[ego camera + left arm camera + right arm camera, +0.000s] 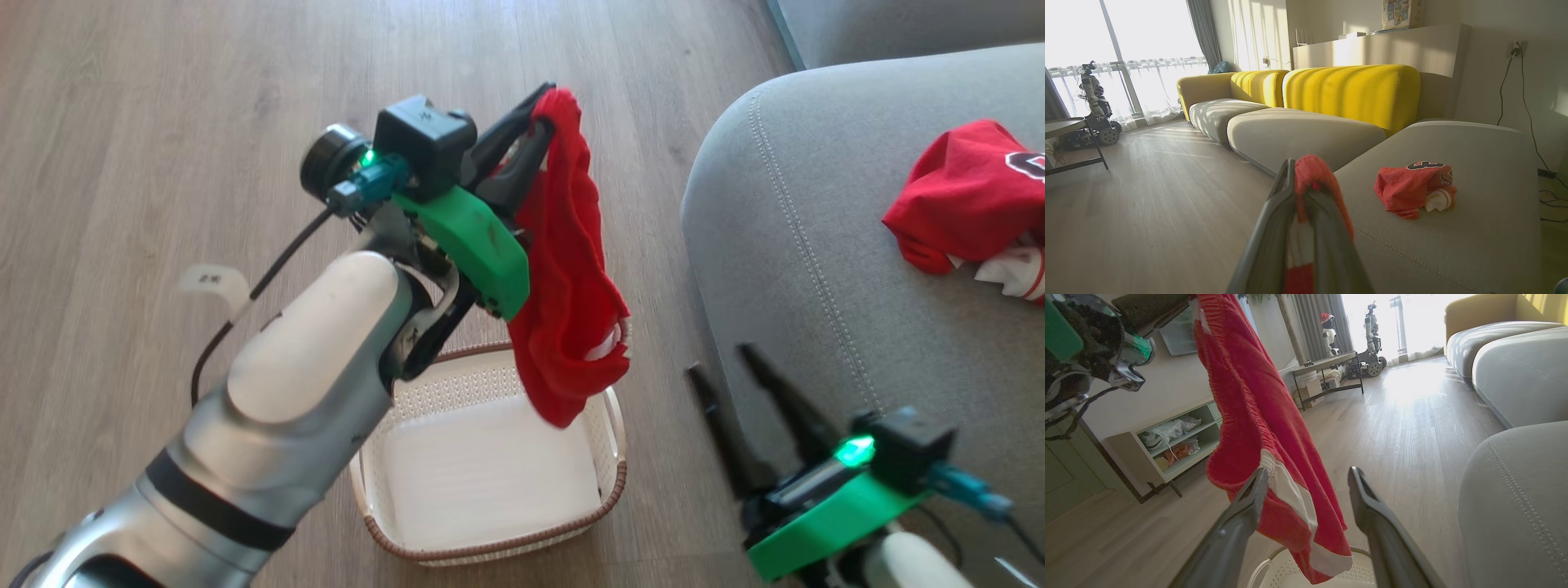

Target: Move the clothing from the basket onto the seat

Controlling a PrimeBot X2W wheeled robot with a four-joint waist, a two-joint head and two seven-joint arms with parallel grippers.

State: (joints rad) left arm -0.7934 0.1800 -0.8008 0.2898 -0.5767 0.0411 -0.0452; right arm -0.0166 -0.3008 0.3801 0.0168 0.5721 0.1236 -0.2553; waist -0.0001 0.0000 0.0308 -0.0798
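Head view: left gripper (535,114) clamps a red, white-striped garment (571,269) above the cream perforated plastic basket (482,474); right gripper (722,359), fingers apart, by the grey fabric seat (816,245) edge. Left wrist view: crumpled red lettered garment (1408,188) mid-cushion. Right wrist view: bare wooden floor (1404,416) ahead.

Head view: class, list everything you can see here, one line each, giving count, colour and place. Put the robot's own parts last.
floor: one, pale wood, left and centre.
seat: one, grey with pale stitching, right.
basket: one, cream with brown rim, on the floor, lower centre.
hanging garment: one, red with white trim, dangling over the basket.
lettered garment: one, red and white, crumpled on the seat.
left tool: one, dark fingers, shut on the hanging garment, upper centre.
right tool: one, dark fingers, open, lower right beside the seat.
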